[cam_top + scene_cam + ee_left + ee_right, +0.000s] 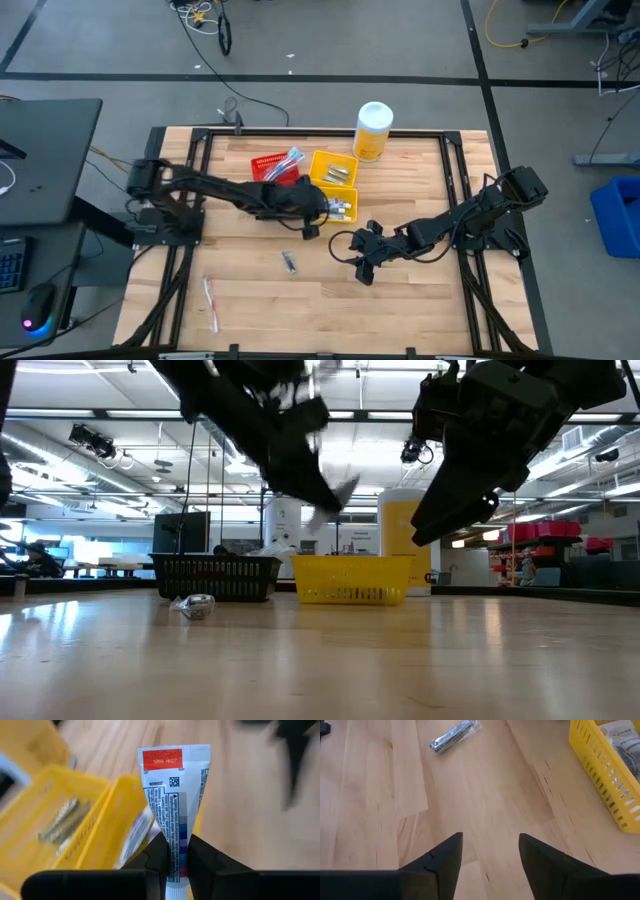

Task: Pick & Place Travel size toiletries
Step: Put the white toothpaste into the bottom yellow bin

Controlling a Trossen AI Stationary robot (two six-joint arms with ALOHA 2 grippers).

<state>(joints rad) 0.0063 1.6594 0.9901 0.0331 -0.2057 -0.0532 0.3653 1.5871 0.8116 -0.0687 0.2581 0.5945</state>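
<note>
My left gripper [318, 222] hangs above the table, just beside the nearer yellow bin [342, 207], shut on a small white tube [175, 785] with a red label at its flat crimped end. That bin holds other white tubes; the farther yellow bin [333, 170] holds silvery items. A red bin [272, 168] holds toothbrushes. A wrapped silvery nail clipper and a toothbrush [211, 300] lie flat on the table. My right gripper [358, 262] hovers open over bare wood at mid-table, its fingers [445, 855] empty. My left gripper pinches the tube's narrow lower part [175, 857], just above its white cap, between its two fingers. The tube runs on in line with the fingers, its crimped end [172, 757] pointing away from the gripper. It is lifted clear of the table and the bins.
A large yellow bottle with a white cap [372, 130] stands at the table's far edge. The bins cluster at the far middle. Bare wood stretches along the near half of the table [400, 310] and at the right.
</note>
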